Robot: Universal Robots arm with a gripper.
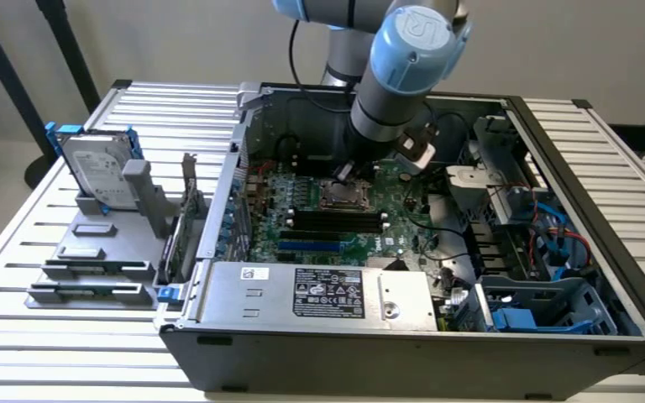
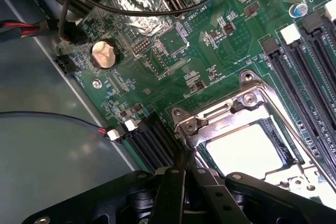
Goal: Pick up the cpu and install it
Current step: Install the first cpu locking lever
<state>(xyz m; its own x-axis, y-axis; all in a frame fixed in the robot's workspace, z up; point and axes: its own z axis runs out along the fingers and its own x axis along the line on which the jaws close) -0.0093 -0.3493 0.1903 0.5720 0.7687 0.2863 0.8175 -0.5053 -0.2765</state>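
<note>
The cpu [image 2: 242,153] lies flat in the motherboard's socket, its bright silver top framed by the metal socket bracket [image 2: 247,100]. The wrist view shows this close, along with a coin cell battery [image 2: 103,53] and black memory slots [image 2: 307,77] on the green motherboard [image 2: 173,40]. The gripper [image 2: 184,174] is clenched, its fingers pressed together with nothing between them, the tips just beside the cpu's edge at the bracket. The exterior view shows the gripper [image 1: 343,174] lowered into the open computer case [image 1: 412,344] over the socket, a power supply [image 1: 322,294] in front, and a hard drive [image 1: 97,172] standing on a grey rack outside the case.
</note>
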